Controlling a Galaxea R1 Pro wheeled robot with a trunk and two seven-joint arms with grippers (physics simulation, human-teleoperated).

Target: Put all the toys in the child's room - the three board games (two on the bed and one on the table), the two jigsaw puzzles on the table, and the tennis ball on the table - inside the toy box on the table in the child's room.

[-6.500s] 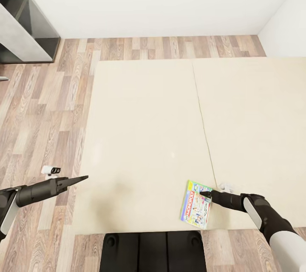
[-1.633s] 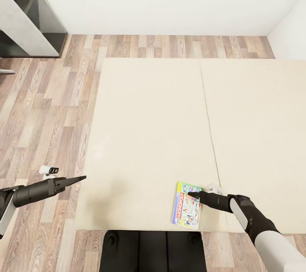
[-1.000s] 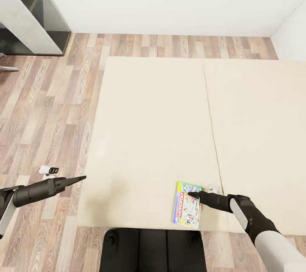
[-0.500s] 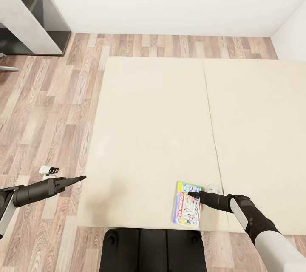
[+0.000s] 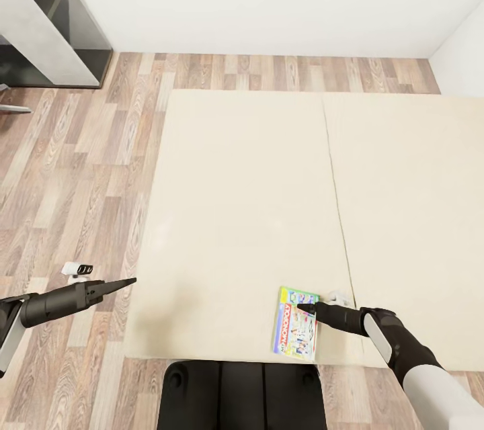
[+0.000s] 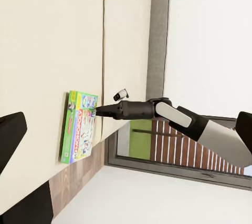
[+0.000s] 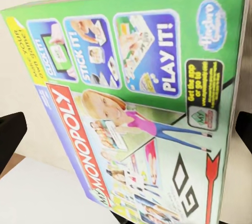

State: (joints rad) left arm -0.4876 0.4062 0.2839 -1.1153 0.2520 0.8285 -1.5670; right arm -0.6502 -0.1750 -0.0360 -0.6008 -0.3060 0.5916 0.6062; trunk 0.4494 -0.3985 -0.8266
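Right claw (image 5: 300, 308) spread wide over the game (image 5: 295, 322) near the bed (image 5: 255, 215) edge, lined up to grab.

The bed (image 5: 242, 215) is a wide, plain beige mattress with a thin seam running down it, standing on a wood-plank floor (image 5: 74, 168). One board game (image 5: 296, 322), a flat box with a green and white Monopoly cover, lies flat on the mattress close to its near edge, just left of the seam. A small white object (image 5: 78, 269) beside the bed's left side is the camera on the left arm's wrist.
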